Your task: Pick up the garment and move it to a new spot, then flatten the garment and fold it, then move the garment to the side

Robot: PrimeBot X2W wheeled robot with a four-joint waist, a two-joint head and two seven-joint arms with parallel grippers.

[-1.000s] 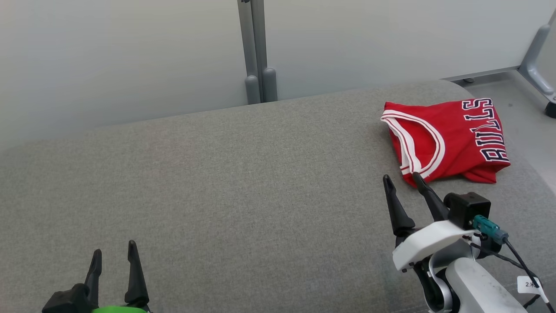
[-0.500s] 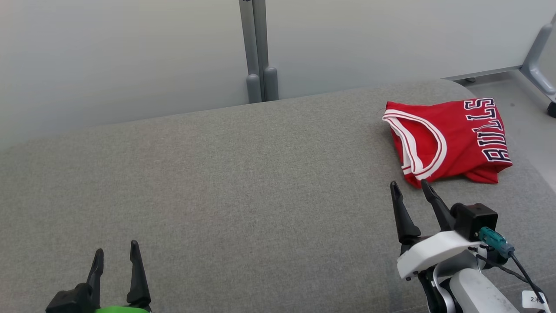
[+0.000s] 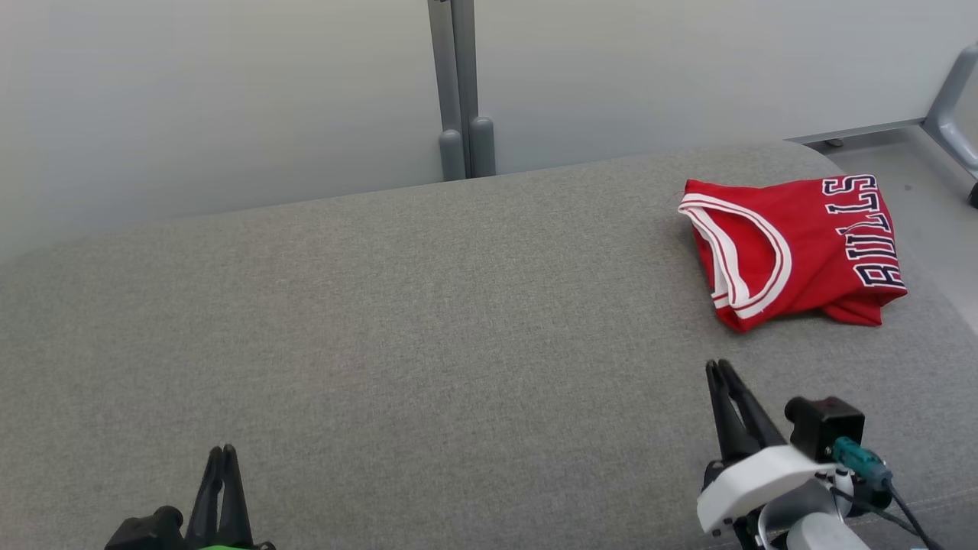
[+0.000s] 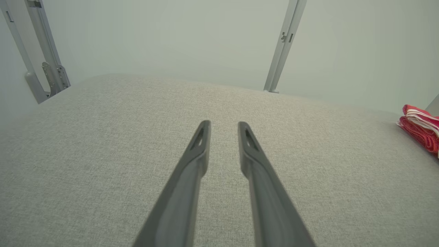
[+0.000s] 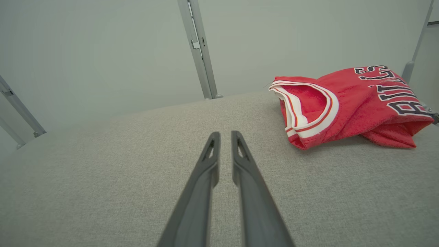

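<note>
at the lower left of the head view the left gripper [image 3: 221, 449] is seen low over the grey padded surface [image 3: 428, 321], with nothing between its fingers. from the head they look drawn almost together, while a narrow gap is shown in the left wrist view, so whether it is fully closed cannot be told. the middle of the surface is bare, and a grey upright post [image 3: 458, 92] is seen behind its far edge against the pale wall.

further right, the right gripper [image 3: 719, 365] is held just above the padding, also empty. its fingers are nearly together, with only a slit shown in its own wrist view, so its exact state cannot be told either. it is apart from the garment and is pointed to the left of it.

the garment [image 3: 802, 244], a red jersey with white trim and dark lettering, lies at the far right of the surface near the rounded end. it is folded into a compact packet and touched by neither gripper. a grey frame leg [image 3: 951, 99] is seen beyond it on the floor.

the last step, moving the garment to the side, is judged to be in hand and apparently finished, since the packet lies folded and off to one side. little more is called for than the arms being kept clear of the cloth. if a further shift were wanted, the right gripper would have to be opened and brought to the near edge.

counted: one garment, two grippers, one padded surface, one post, one frame leg.
</note>
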